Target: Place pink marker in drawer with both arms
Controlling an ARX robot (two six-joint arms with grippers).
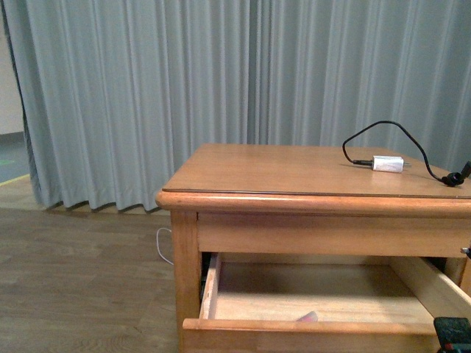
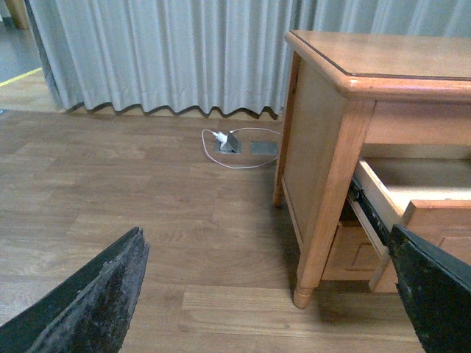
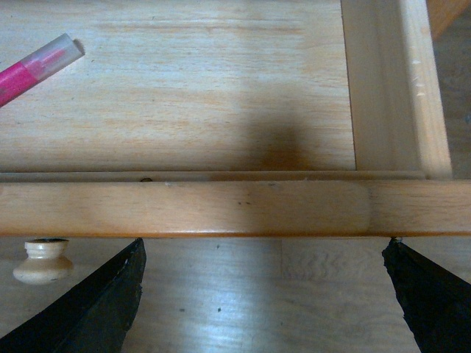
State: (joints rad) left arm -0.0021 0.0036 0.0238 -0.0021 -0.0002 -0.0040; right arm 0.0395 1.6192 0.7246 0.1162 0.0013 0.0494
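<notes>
The drawer (image 1: 309,331) stands pulled out below the cabinet top, showing its pale wood floor. Inside it lies the pink marker (image 3: 33,66), flat on the drawer floor; in the front view only its tip (image 1: 307,317) peeks over the front panel. My right gripper (image 3: 263,246) hovers open just outside the drawer's front rim (image 3: 221,208), beside the round knob (image 3: 42,259), holding nothing. My left gripper (image 2: 266,243) is open and empty, held up in front of the cabinet's left front corner, facing the open floor and the curtain.
A white charger (image 1: 388,163) with a black cable (image 1: 383,129) lies on the cabinet top at the right. A floor socket with a white cord (image 2: 229,143) sits near the grey curtain (image 1: 221,88). Wooden floor spreads left of the cabinet.
</notes>
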